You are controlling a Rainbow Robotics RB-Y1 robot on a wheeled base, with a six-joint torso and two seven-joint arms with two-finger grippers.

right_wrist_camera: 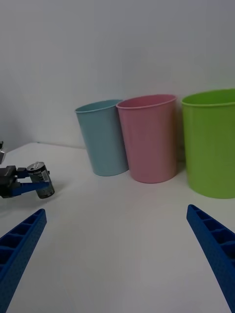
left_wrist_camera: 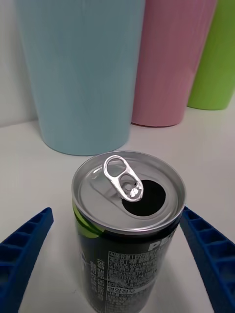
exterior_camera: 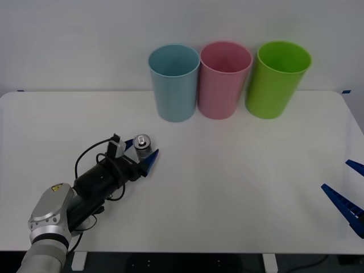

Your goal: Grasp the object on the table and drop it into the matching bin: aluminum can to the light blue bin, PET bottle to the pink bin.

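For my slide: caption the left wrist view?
Open left gripper straddling small dark grey opened can before light blue bin.

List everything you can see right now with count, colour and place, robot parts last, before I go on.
aluminum can: one, dark grey with silver top, opened, upright on the table's left half, in front of the bins.
light blue bin: one, leftmost of the row at the table's far edge.
pink bin: one, middle of the row.
lime green bin: one, rightmost of the row.
table: one, white.
left gripper: blue fingers open, one either side of the can, not yet closed on it.
right gripper: blue fingers open, idle at the table's right edge.
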